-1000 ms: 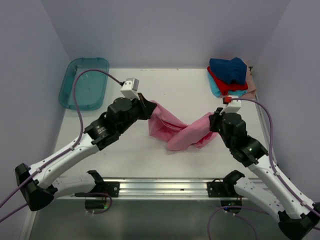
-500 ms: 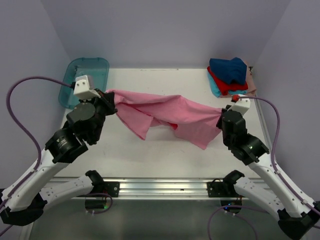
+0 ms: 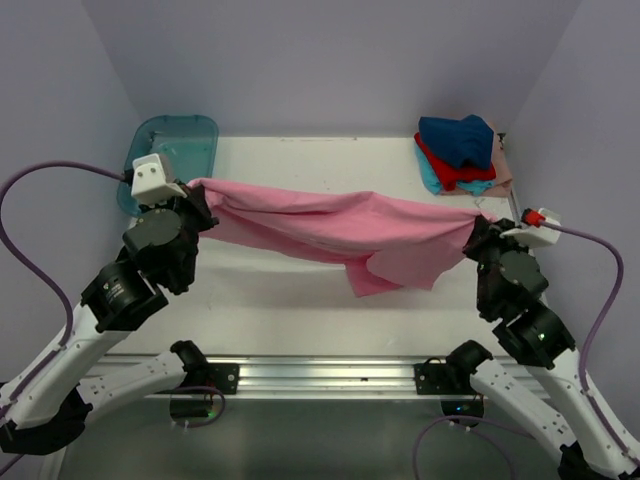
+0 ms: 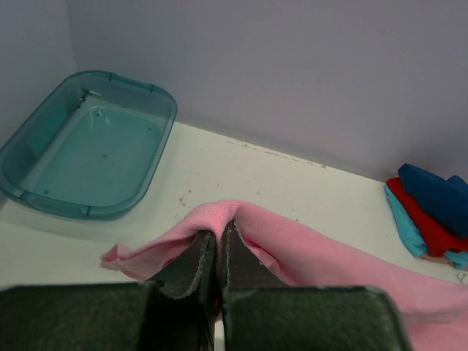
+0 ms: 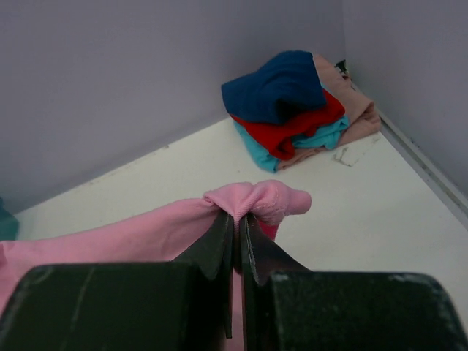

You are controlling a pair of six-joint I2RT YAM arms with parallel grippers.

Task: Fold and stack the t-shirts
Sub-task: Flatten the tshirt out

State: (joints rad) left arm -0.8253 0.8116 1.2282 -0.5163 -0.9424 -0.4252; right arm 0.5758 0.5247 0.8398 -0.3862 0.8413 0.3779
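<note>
Top external view: soft pink cloth t-shirt (image 3: 330, 222) stretched taut between both arms across the white table (image 3: 300, 310).
Left gripper (image 4: 218, 245) and right gripper (image 5: 235, 232) each have jaws pressed together on a small bunched nip of pink cloth. Both holds look shallow, so more outward pull could slip one end free and drop the shirt in a heap. The hanging middle flap may tuck under on lay-down. Loose pile of navy, red, teal and peach shirts (image 3: 460, 152) sits in the far right corner.

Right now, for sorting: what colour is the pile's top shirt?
Top shirt: navy blue; right wrist view.
</note>
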